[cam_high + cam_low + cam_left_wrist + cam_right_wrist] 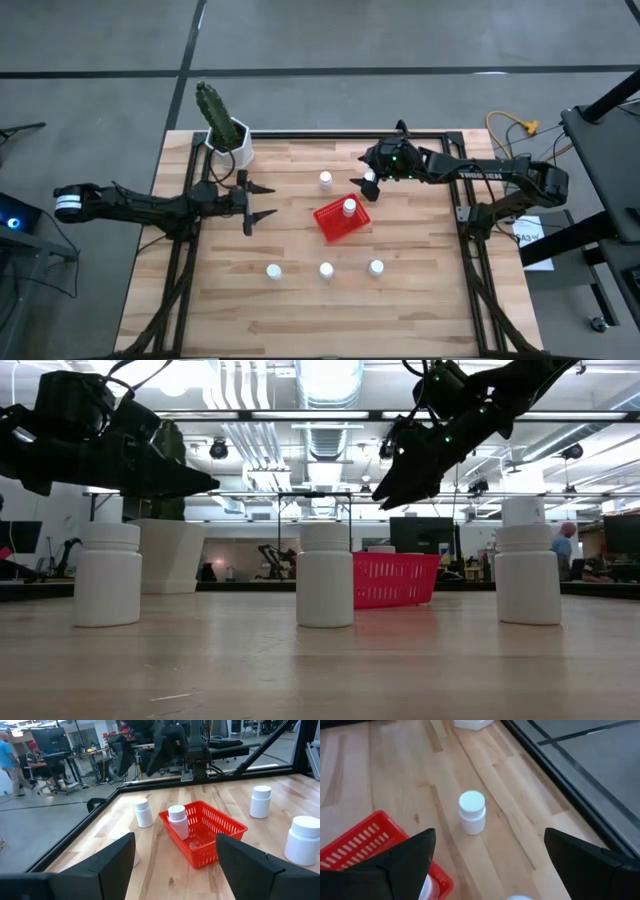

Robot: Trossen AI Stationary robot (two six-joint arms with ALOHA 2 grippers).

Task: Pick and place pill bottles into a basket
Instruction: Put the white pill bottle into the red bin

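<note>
Standing in a row along the lower middle of the high view: three pill bottles (273, 270) (326, 270) (376, 267), upright on the table (420, 300). Farther up, at centre, the red basket (335, 225) with one bottle (349, 207) inside, flanked by the left gripper (262, 200), released, fingers spread. Beyond, the right gripper (366, 187), parted and empty, above the basket's upper right corner; another bottle (325, 179) upper centre; a sixth (371, 175) just by the right gripper.

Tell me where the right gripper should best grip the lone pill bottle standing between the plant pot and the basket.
That pill bottle stands upright with bare table all round, clear of the basket. The open right gripper would probably do best coming straight down, fingers closing across the round body just under the wider cap, so the cap's lip helps stop slipping.
</note>
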